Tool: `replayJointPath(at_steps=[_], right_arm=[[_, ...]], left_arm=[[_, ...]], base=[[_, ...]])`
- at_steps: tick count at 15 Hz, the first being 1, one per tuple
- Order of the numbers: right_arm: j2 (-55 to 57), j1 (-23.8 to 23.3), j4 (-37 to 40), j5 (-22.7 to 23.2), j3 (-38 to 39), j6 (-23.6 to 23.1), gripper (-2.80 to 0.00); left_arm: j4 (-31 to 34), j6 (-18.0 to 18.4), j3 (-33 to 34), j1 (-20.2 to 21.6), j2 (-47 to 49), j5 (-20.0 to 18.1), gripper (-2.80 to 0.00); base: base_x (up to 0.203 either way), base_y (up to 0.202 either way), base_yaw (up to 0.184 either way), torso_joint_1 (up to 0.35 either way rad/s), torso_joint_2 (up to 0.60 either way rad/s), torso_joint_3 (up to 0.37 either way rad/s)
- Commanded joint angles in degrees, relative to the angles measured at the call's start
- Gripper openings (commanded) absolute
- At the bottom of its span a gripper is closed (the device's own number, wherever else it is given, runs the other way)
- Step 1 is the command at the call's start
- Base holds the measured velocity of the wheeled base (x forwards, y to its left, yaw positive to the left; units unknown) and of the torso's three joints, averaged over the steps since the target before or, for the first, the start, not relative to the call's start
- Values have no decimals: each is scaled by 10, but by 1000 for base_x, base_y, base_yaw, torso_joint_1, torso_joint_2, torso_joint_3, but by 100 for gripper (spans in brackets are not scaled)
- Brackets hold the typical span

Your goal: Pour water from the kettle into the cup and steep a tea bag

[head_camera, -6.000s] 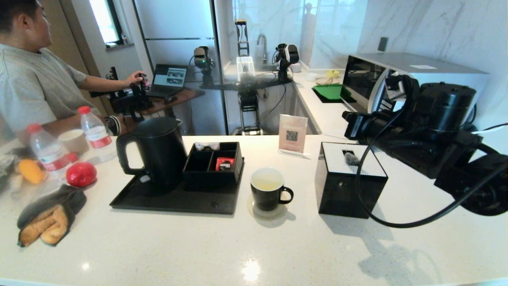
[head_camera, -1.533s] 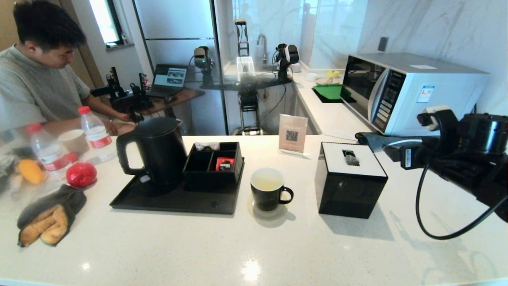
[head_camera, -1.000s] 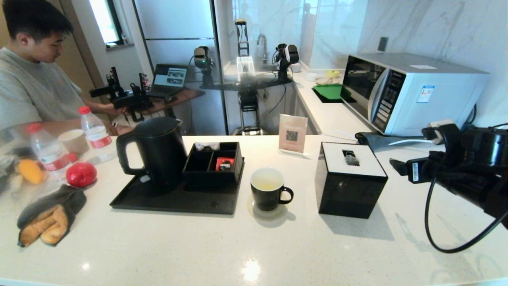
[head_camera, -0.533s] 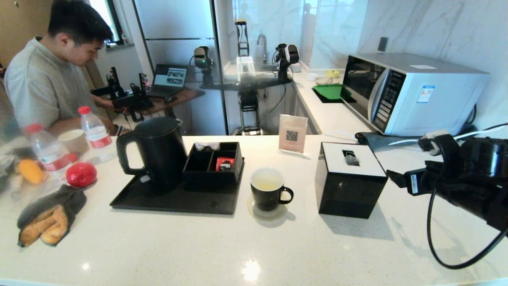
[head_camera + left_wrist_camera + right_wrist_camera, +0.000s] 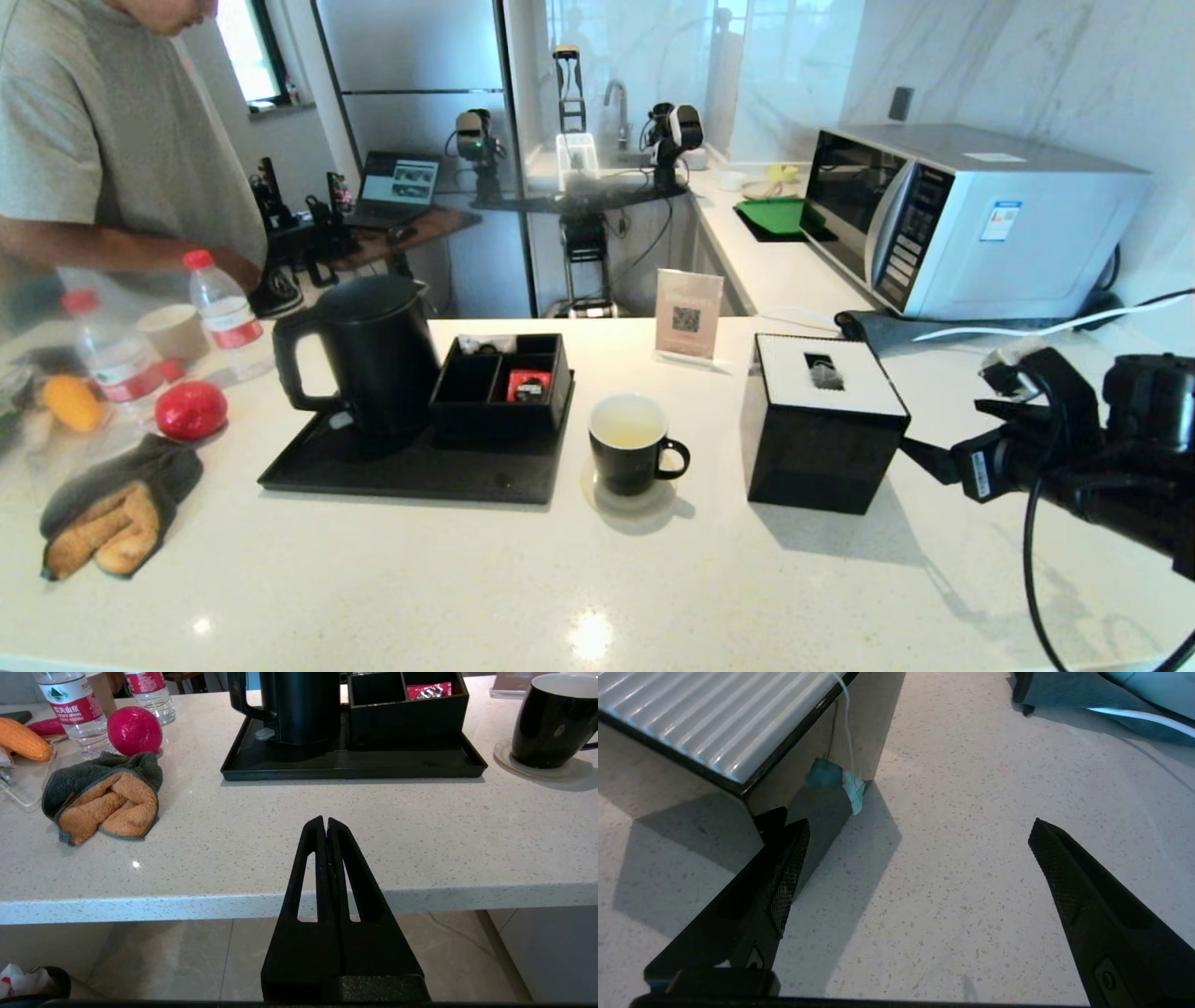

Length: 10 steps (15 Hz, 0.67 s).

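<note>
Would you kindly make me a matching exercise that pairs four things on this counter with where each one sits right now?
Things:
1. kettle
2. cup
3. tea bag
4. right gripper

Places:
A. on a round coaster between the tray and the black box
B. lying on the white top of the black box
C. open, low over the counter beside the black box
D. standing on the black tray, handle away from the organiser

Pairs: 1-D, 2-A, 3-B, 4-C
</note>
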Motion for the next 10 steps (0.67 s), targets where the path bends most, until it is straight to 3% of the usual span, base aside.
replayJointPath(at_steps=[1,8,9,10], right_arm=[[-2,1,-3,6,4,-5,0],[-30,-28,-6,6,5,18,0],[-34,-44,-6,6,6,19,-280],[-40,-56,-6,6,3,20,-280]], left_arm=[[0,0,0,0,0,0,-280],[0,0,0,0,0,-1,-280],[0,0,0,0,0,-1,-280],[0,0,0,0,0,-1,-280]], base=[[0,0,0,0,0,0],[0,0,0,0,0,0],[0,0,0,0,0,0],[0,0,0,0,0,0]])
